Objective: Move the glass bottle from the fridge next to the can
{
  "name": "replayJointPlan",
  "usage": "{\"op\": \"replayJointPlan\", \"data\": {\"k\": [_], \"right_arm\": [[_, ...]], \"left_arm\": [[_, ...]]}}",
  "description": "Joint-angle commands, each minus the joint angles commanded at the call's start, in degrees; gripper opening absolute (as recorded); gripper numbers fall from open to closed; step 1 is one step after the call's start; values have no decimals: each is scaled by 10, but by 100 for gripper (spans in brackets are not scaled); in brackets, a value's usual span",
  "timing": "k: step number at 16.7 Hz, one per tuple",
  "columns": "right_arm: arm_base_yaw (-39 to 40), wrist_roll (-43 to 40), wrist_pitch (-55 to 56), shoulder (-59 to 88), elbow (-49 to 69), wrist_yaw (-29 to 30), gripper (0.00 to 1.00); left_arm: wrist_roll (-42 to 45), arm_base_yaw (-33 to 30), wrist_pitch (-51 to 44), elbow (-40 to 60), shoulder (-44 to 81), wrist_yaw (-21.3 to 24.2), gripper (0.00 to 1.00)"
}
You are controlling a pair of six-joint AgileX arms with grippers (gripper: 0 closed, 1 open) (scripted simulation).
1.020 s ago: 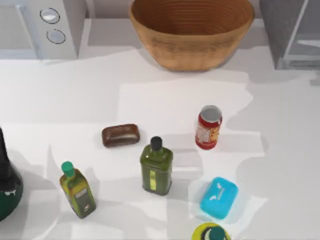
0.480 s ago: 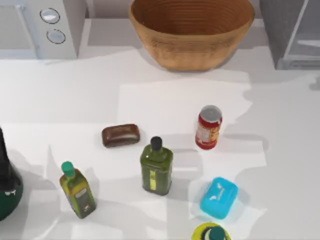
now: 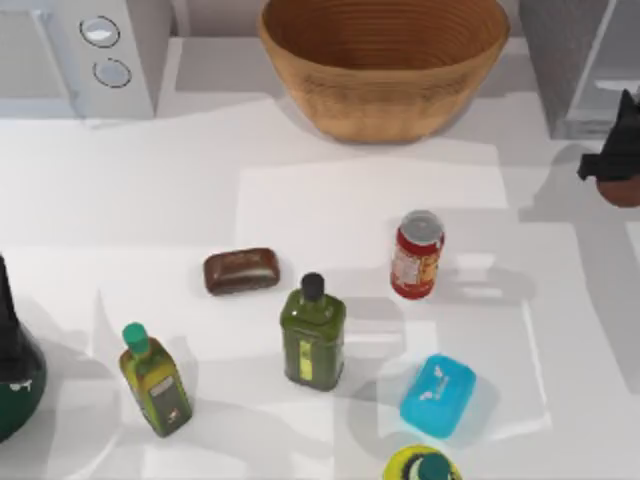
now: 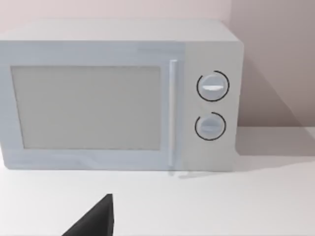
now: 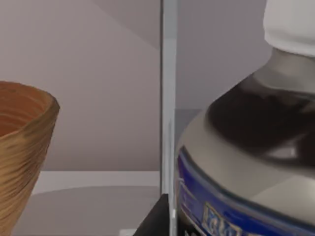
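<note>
The glass bottle [image 3: 626, 190] shows as a reddish-brown patch at the table's far right edge, just in front of the grey fridge [image 3: 575, 60]. My right gripper [image 3: 612, 155] is shut on it. Up close in the right wrist view, the bottle [image 5: 246, 162] has a white cap, a dark neck and a grey-white label with a blue band, with the fridge's door edge [image 5: 169, 98] behind it. The red can [image 3: 417, 255] stands upright right of the table's middle, well apart from the bottle. My left arm [image 3: 10, 340] is parked at the left edge.
A wicker basket [image 3: 385, 70] sits at the back centre, and a white microwave [image 3: 80, 50] at the back left. An olive-green bottle [image 3: 313, 335], a green-capped bottle [image 3: 155, 385], a brown block [image 3: 241, 270] and a blue box [image 3: 438, 395] stand near the can.
My right gripper has come into the top view at the right edge, carrying the bottle in front of the fridge. The shadows around the can have shifted. The other objects have stayed put.
</note>
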Motion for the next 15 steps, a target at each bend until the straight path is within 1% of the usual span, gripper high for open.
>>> {"op": "replayJointPlan", "data": {"k": [3,5,6,15], "right_arm": [[104,-4,66,0,-67,104,0],[146,-5,96,-4,-101,146,0],[158,-6,105,-6,-112,159,0],[165,-6,110,-8,-118,165,0]], "left_arm": [[0,0,0,0,0,0,100],[0,0,0,0,0,0,100],[0,0,0,0,0,0,100],[0,0,0,0,0,0,100]]}}
